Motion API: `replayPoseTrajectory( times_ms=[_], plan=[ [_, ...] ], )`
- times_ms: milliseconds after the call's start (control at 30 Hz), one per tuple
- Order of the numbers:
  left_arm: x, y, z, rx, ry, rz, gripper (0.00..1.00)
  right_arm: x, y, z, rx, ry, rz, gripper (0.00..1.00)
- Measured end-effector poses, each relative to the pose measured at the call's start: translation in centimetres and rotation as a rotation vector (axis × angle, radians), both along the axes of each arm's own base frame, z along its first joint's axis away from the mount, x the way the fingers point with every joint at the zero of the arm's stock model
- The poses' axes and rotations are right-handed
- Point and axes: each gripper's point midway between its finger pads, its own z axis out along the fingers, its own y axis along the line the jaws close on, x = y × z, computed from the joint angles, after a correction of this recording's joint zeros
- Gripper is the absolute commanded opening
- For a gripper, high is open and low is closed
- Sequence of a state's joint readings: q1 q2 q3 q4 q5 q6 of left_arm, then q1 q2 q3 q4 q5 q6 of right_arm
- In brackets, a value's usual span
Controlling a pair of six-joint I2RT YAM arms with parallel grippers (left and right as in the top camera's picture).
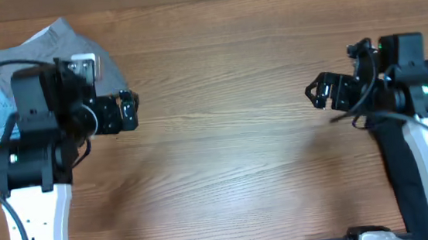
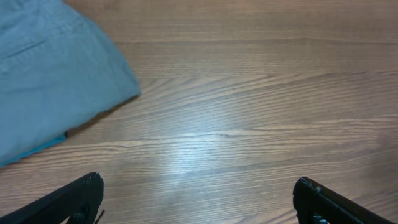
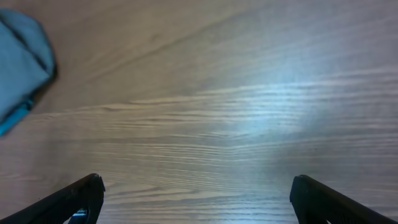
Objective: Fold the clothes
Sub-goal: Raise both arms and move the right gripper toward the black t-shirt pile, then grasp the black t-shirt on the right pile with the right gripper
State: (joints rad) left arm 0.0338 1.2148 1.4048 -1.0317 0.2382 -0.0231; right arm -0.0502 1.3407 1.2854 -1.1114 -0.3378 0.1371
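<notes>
Black-fingered, hovering over the wooden table [image 1: 224,142] with left gripper [image 1: 133,110] and right gripper [image 1: 310,96] spread and empty, probably waiting for clothes, dark ones showing at the right edge; parking a folded grey cloth [image 1: 53,39] at the far-left corner; exposing a blue edge [image 2: 38,147] beneath it

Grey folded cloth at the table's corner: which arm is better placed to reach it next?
Probably left. The left claw, open, hangs just beside the grey folded cloth; the right claw, also open, is across the table.
</notes>
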Motion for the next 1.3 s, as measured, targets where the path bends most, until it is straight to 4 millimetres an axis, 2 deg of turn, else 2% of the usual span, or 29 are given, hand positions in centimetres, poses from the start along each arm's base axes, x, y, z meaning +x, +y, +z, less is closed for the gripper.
replayPoseTrajectory(
  times_ms=[67, 167, 200, 267, 300, 400, 467, 533, 600, 633, 700, 767, 867, 1000, 1067, 1200, 1267, 1300],
  plan=[
    [0.4, -0.5, -0.4, -0.025, 0.019, -0.022, 1.00, 0.7, -1.1, -1.4, -0.006, 0.057, -0.060, 1.00],
    [0.5, -1.4, -0.6, -0.066, 0.032, -0.056, 1.00, 2.6, -5.3, -3.2, -0.030, 0.125, -0.250, 0.95],
    [0.4, -1.6, -0.6, -0.075, 0.034, -0.063, 1.00, 3.5, -7.1, -3.5, -0.034, 0.124, -0.320, 0.90],
    [0.2, -1.9, -0.6, -0.089, 0.041, -0.075, 1.00, 5.7, -12.2, -3.9, -0.032, 0.086, -0.503, 0.84],
    [0.2, -1.9, -0.7, -0.092, 0.047, -0.077, 1.00, 5.9, -12.9, -3.9, -0.029, 0.078, -0.532, 0.83],
    [-0.2, -2.1, -1.0, -0.102, 0.067, -0.083, 1.00, 6.5, -19.3, -5.3, -0.009, 0.066, -0.754, 0.80],
    [-0.3, -2.2, -1.1, -0.105, 0.072, -0.084, 1.00, 5.8, -21.1, -7.2, 0.003, 0.125, -0.828, 0.80],
    [-0.4, -2.2, -1.2, -0.106, 0.080, -0.085, 1.00, 5.4, -21.6, -8.7, 0.006, 0.174, -0.851, 0.79],
    [-0.5, -2.2, -1.2, -0.107, 0.085, -0.085, 1.00, 5.2, -22.1, -11.1, 0.004, 0.236, -0.871, 0.78],
    [-0.5, -2.2, -1.2, -0.108, 0.085, -0.086, 1.00, 5.2, -22.2, -12.3, 0.003, 0.265, -0.873, 0.76],
    [-0.5, -2.3, -1.3, -0.109, 0.087, -0.086, 1.00, 5.5, -22.5, -13.5, 0.001, 0.276, -0.878, 0.69],
    [-0.5, -2.3, -1.3, -0.109, 0.088, -0.086, 1.00, 6.2, -22.9, -14.0, 0.000, 0.259, -0.885, 0.58],
    [-0.3, -2.2, -1.2, -0.108, 0.081, -0.087, 1.00, 6.6, -24.3, -14.9, -0.052, 0.245, -0.916, 0.58],
    [-0.3, -2.2, -1.2, -0.108, 0.081, -0.087, 1.00, 6.2, -25.3, -17.4, -0.105, 0.292, -0.947, 0.57],
    [-0.3, -2.3, -1.2, -0.109, 0.080, -0.087, 1.00, 6.1, -25.3, -18.4, -0.109, 0.311, -0.948, 0.57],
    [-0.2, -2.3, -1.2, -0.109, 0.078, -0.087, 1.00, 6.4, -25.1, -19.1, -0.111, 0.316, -0.943, 0.56],
    [-0.2, -2.3, -1.2, -0.109, 0.078, -0.087, 1.00, 6.5, -25.0, -19.0, -0.113, 0.313, -0.943, 0.36],
    [-0.2, -2.2, -1.2, -0.108, 0.078, -0.087, 1.00, 6.4, -25.1, -19.1, -0.120, 0.317, -0.944, 0.23]
  ],
)
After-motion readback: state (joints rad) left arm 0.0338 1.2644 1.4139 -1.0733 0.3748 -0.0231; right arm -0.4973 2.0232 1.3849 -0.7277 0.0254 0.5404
